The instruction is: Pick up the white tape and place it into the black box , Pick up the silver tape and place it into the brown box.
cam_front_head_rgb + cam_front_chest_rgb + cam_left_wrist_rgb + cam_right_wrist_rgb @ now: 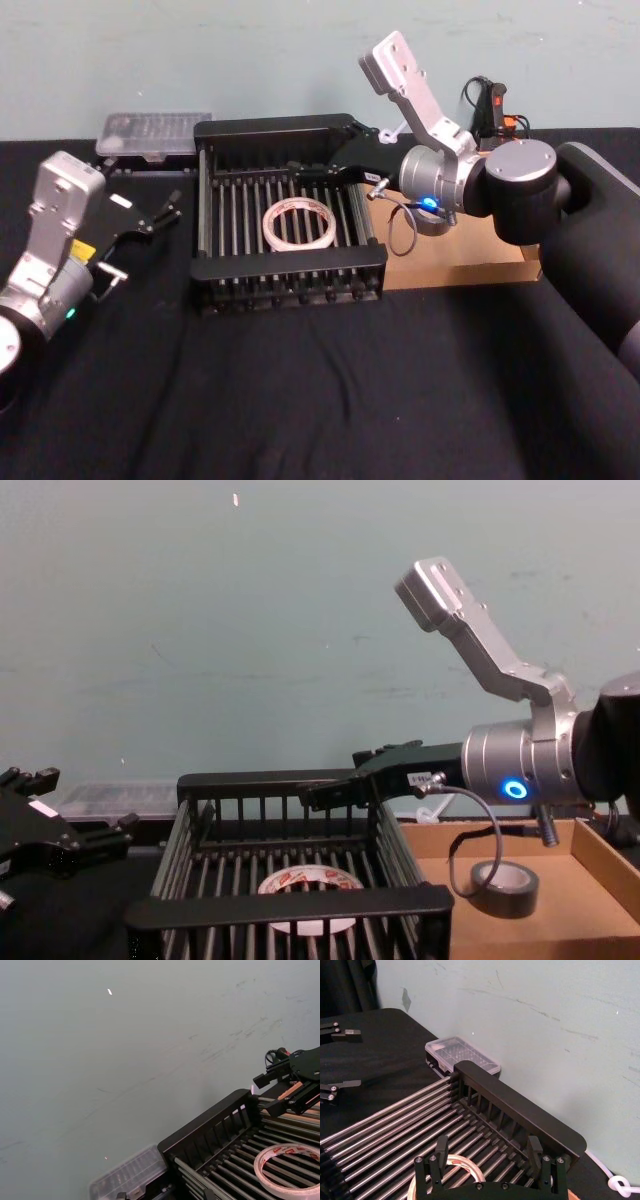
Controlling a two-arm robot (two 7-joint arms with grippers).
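A: Where is the white tape [298, 224]?

B: Lying flat on the slatted bottom of the black box [290, 277], around the middle, a little toward the right side. The red print on its inner core shows in the head view.

A: And the silver tape [505, 887]?

B: Inside the brown box [600, 865], standing flat on the cardboard floor near its left end, just right of the black box. The chest view shows it below the right arm's wrist, not touching the arm.

A: What is the right gripper [335, 792] doing?

B: It hangs above the right side of the black box, toward the far right corner, with the arm reaching in from the right over the brown box. Its fingers [441, 1145] are spread apart with nothing between them; in the right wrist view the white tape lies on the slats below them.

A: The left gripper [170, 207]?

B: It sits off to the left of the black box, over the black tablecloth [320, 400], pointing toward the box. Its fingers are spread too, and empty.

A: Anything else on the table?

B: A clear plastic container [152, 134] at the far left, just beyond the black box's far left corner, against the pale wall [250, 50].
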